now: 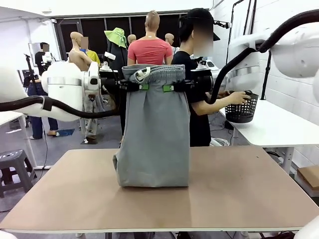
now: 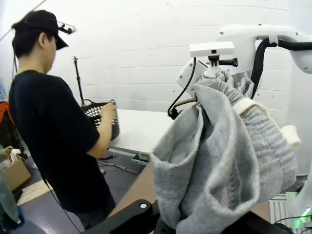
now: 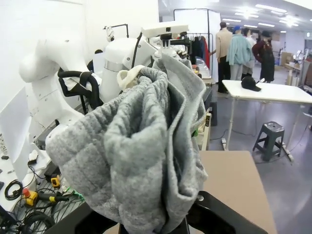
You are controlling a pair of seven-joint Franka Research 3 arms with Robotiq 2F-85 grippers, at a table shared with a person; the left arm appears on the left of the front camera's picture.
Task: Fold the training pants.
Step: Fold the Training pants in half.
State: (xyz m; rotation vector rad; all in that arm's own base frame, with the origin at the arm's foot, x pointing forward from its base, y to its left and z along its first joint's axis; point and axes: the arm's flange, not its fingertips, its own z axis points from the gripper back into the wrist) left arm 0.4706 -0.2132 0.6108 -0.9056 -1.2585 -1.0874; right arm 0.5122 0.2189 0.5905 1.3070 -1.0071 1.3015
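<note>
Grey pants (image 1: 153,134) hang upright over the middle of the table (image 1: 239,194), hem resting on it. The left gripper (image 1: 141,86) and right gripper (image 1: 170,88), each clamped on the waistband, hold them up. The fold seems barely begun; next they likely need laying flat toward one table edge.

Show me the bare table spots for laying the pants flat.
The table is bare left and right of the hanging pants, and along the near edge. Crowded only at the middle, where the pants' bottom rests, held by the left gripper and right gripper.
</note>
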